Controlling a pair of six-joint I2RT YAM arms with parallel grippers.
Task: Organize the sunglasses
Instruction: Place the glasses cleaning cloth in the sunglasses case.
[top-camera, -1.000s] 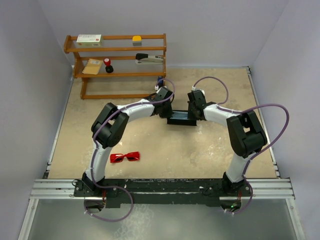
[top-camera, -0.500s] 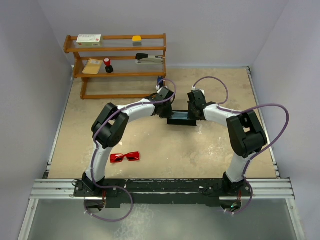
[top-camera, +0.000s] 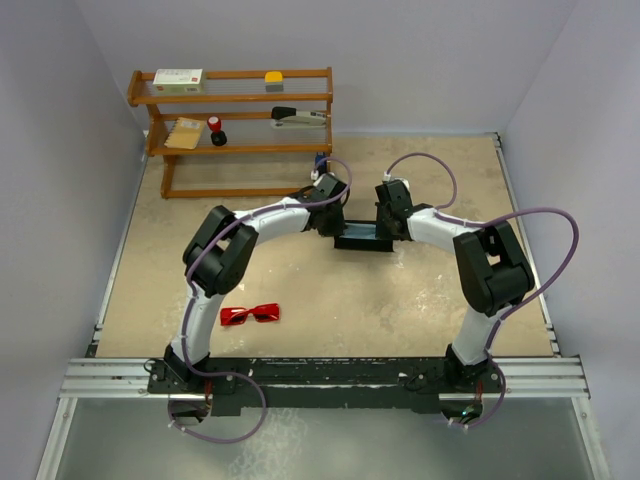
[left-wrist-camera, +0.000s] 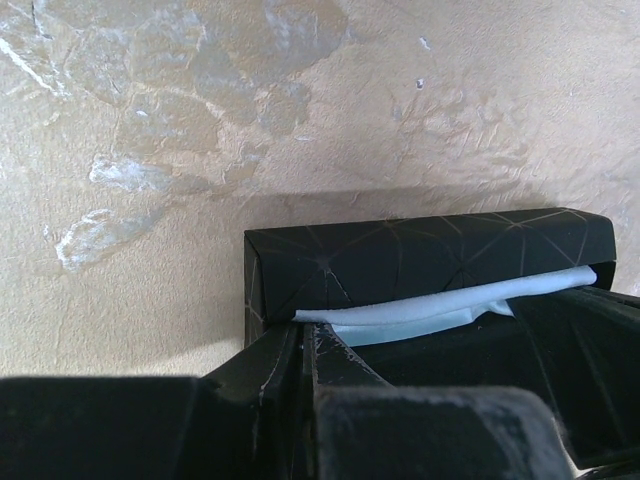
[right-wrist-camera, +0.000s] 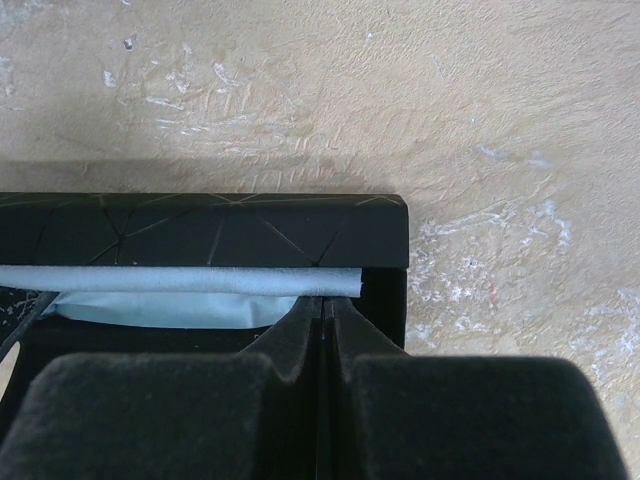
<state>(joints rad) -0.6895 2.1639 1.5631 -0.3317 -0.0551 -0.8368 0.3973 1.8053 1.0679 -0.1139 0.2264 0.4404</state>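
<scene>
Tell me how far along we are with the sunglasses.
Done: the black case sits open, a light blue cloth inside. In hand: the left end effector and right end effector appear closed on the cloth, one at each end. Left: the red sunglasses lie on the table near the left arm's base, untouched, and presumably go into the case.

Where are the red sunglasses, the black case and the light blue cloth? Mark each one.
sunglasses (top-camera: 250, 315), top external view, bridge between lenses
black case (left-wrist-camera: 420, 258), left wrist view, patterned outer wall
light blue cloth (right-wrist-camera: 170, 295), right wrist view, middle of its fold
</scene>
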